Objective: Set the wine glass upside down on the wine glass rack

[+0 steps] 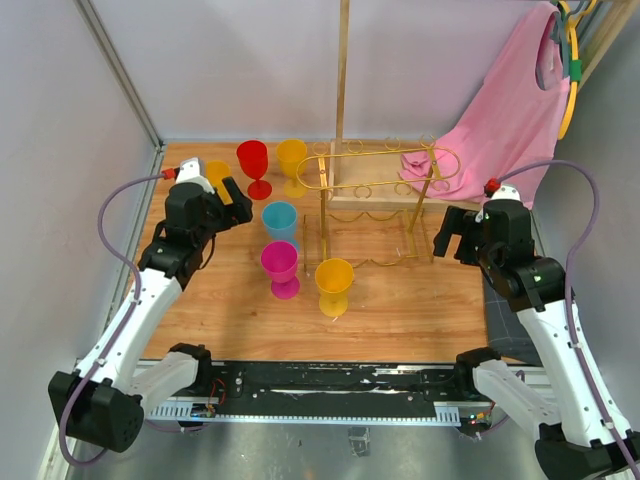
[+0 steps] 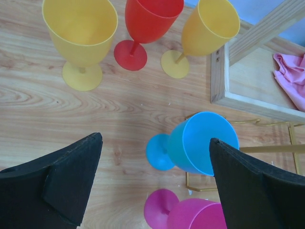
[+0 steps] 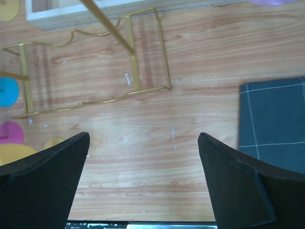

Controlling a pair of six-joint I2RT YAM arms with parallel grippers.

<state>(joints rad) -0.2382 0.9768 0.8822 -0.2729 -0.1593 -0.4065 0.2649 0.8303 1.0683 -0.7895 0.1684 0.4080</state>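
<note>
- Both claws gape wide and hold nothing. Your left gripper hangs over the far-left cluster of glasses, and your right gripper sits just right of the wine glass rack
- No wine glass is on the rack yet. All six stand upright on the table, around the rack's left end, with the orange glass nearest you
- The blue glass lies closest under the left claw. The magenta glass is just nearer and the rack's base wire is just beside it, so closing carelessly here could topple a neighbour or nudge the frame
- The rack is thin gold wire with looped top rails and slim legs. I judge it light, so a bumped leg may shift it
- The glasses look like smooth plastic, and one pinched by the bowl may slip as you invert it
- The pink cloth droops by the rack's far-right end and could snag
</note>
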